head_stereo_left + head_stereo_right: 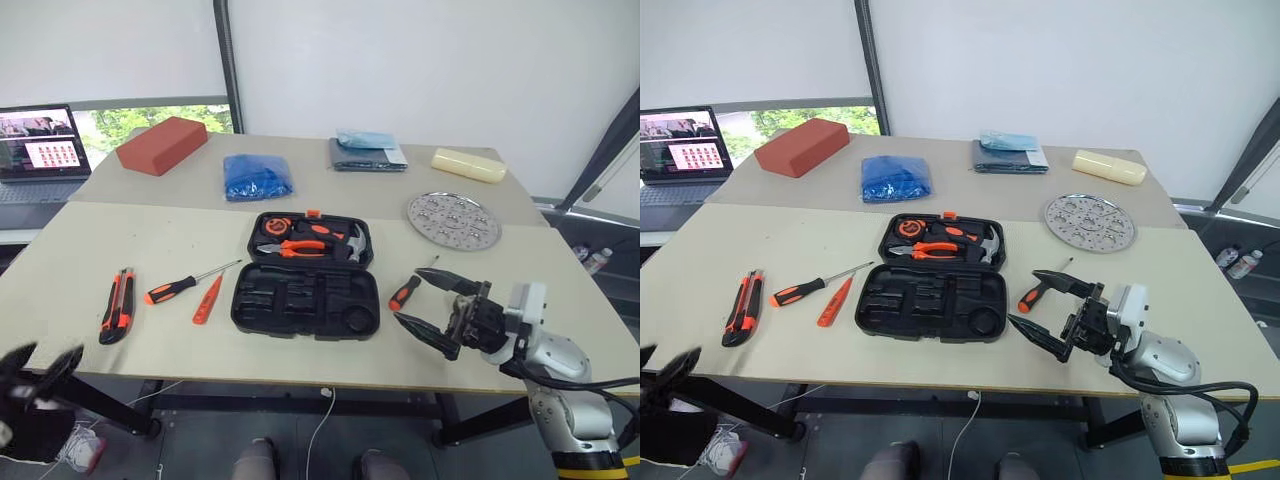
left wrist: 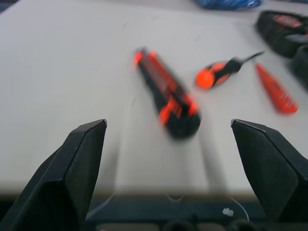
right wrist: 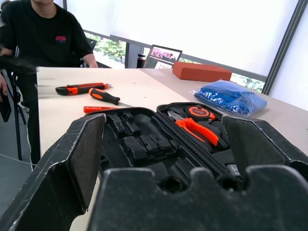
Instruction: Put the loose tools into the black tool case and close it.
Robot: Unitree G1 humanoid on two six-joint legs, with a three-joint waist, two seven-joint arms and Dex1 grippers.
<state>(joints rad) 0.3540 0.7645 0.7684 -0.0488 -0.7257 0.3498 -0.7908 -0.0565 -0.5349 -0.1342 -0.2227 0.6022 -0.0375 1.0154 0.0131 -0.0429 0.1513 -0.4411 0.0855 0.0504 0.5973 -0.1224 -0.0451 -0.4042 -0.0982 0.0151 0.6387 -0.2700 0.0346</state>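
The black tool case [image 1: 305,300] lies open mid-table; orange-handled pliers and a hammer sit in its far half. To its left lie an orange-black utility knife [image 1: 116,305], an orange-and-black screwdriver [image 1: 185,283] and a slim orange tester screwdriver [image 1: 207,299]. A second screwdriver [image 1: 408,290] lies just right of the case. My right gripper [image 1: 410,296] hovers open at that right side, pointing at the case [image 3: 144,139], holding nothing. My left gripper [image 1: 40,365] is open off the table's front left corner, facing the knife [image 2: 166,98].
On the far table are a red block [image 1: 162,145], a blue bag [image 1: 258,176], folded cloth [image 1: 366,152] and a yellow block [image 1: 468,164]. A round perforated metal tray [image 1: 453,220] sits right of the case. A laptop [image 1: 40,150] stands far left. A person [image 3: 43,33] sits beyond the table's left end.
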